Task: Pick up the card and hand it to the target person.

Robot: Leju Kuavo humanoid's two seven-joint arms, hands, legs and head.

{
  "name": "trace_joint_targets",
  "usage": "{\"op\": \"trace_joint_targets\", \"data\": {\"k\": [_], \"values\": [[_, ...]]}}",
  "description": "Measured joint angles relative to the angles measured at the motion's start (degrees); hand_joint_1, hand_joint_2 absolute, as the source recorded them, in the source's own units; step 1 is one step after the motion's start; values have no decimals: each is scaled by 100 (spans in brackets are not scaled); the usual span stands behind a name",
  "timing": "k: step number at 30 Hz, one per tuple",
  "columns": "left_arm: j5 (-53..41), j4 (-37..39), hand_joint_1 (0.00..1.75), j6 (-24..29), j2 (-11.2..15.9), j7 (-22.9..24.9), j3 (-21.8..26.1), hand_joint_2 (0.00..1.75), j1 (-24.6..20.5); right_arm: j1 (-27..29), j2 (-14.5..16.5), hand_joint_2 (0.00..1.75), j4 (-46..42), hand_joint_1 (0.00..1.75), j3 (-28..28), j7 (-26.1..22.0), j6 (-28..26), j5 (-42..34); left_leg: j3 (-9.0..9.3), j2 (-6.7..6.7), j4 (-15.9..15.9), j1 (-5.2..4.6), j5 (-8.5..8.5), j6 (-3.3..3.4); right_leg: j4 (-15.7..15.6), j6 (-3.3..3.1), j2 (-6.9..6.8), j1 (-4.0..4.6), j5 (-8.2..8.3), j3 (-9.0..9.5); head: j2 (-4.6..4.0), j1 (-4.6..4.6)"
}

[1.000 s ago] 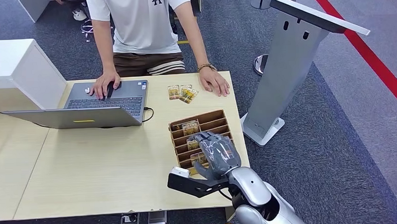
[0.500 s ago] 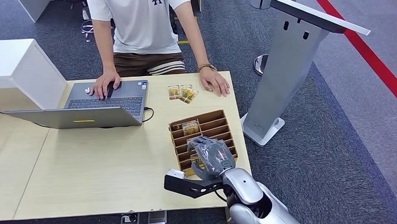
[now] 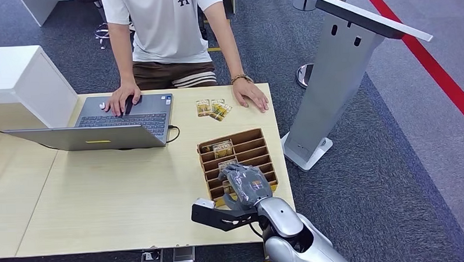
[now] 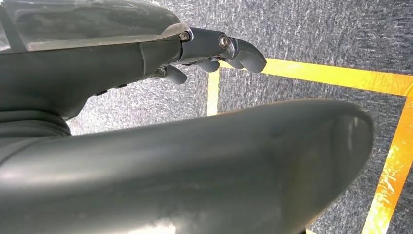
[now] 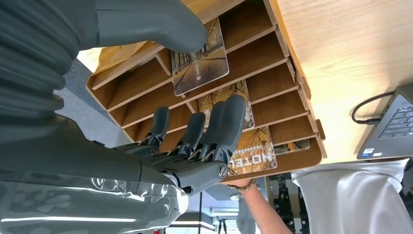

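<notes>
Wooden slotted rack (image 3: 259,143), glossy printed cards (image 5: 200,63), matt pale wood-look table (image 3: 121,193)

Head view looks down on the table (image 3: 104,194); right wrist view, close, shares the card rack (image 3: 250,143) (image 5: 272,73); left wrist view faces carpet (image 4: 316,34).

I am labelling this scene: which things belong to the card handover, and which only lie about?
For the job: brown wooden slotted card rack; printed cards in it; right hand; person in white shirt.
Lying about: grey open laptop; three loose cards.
</notes>
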Motion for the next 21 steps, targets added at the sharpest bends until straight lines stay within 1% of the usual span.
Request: {"op": "trace_joint_targets", "data": {"k": [4, 21], "values": [[0, 0, 0, 0, 0, 0, 0, 0, 0, 0, 0, 175, -6, 65, -1, 5, 0, 0, 0, 0, 0, 0, 0, 0, 0, 0, 0, 0, 0, 0, 0, 0], [2, 0, 0, 0, 0, 0, 0, 0, 0, 0, -4, 175, -38, 65, -7, 21, 4, 0, 0, 0, 0, 0, 0, 0, 0, 0, 0, 0, 0, 0, 0, 0]]}}
